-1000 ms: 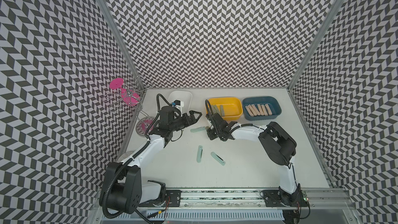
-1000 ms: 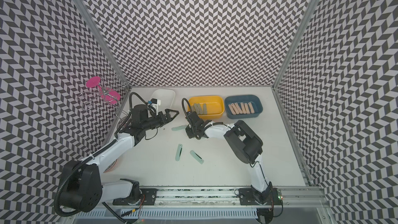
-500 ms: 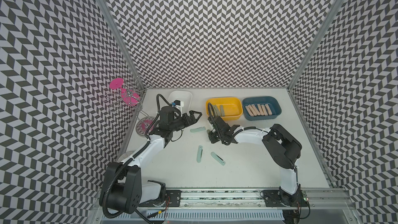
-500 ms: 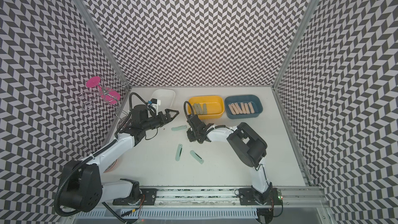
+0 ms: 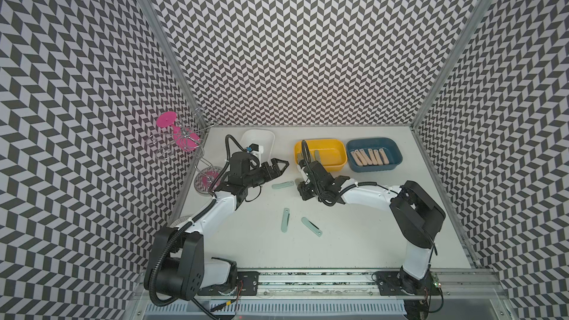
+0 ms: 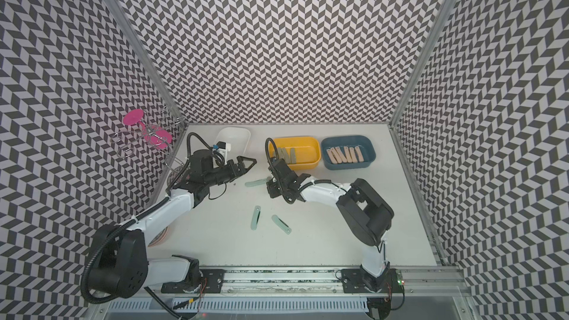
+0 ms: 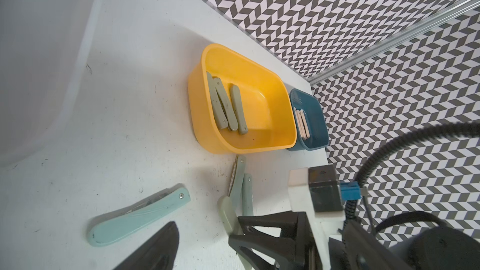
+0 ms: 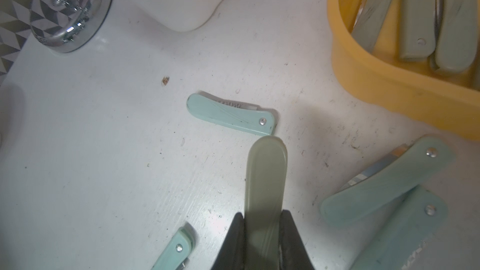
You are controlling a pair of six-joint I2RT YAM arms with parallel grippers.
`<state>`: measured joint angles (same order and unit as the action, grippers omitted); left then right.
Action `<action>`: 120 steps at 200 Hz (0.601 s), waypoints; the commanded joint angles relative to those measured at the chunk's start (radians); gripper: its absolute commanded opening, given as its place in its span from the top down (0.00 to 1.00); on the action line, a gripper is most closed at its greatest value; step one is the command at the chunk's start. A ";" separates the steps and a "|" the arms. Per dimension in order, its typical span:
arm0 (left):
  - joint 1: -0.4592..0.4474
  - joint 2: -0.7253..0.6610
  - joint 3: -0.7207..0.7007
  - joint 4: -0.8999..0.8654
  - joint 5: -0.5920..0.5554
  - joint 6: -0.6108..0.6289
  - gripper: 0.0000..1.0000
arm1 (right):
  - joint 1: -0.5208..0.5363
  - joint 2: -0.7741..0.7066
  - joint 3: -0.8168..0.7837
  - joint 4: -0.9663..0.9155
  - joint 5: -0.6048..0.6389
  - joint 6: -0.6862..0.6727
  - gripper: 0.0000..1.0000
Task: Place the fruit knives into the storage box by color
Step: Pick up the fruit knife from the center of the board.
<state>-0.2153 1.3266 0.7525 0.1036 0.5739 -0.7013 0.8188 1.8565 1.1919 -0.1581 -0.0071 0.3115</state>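
The right gripper (image 8: pixel 263 216) pinched a grey-green knife (image 8: pixel 266 172) by one end, the rest jutting ahead of it. I reckoned so short a hold could let it swivel or slip, or catch the yellow box (image 8: pixel 363 79) rim beside it. The left gripper (image 5: pixel 280 166) stood spread.

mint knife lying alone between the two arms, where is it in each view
Both top views: the mint knife lies alone, just left and in front of the yellow box.
Left wrist: the knife lies by the left fingers, short of the yellow box.
Right wrist: the knife lies just past the grey-green knife held in the right fingers.
Shared landmark: the yellow box, in all four.
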 commanded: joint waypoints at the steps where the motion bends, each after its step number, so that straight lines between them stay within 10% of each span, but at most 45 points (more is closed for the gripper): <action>1: 0.002 0.005 0.040 0.026 0.004 -0.002 0.00 | -0.003 -0.065 0.023 0.007 0.015 0.011 0.84; 120: -0.011 0.064 0.132 0.031 0.004 -0.006 0.00 | -0.258 -0.112 0.176 0.054 0.075 0.005 0.84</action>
<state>-0.2180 1.3724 0.8455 0.1104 0.5739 -0.7021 0.6144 1.7123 1.3178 -0.1547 0.0414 0.3252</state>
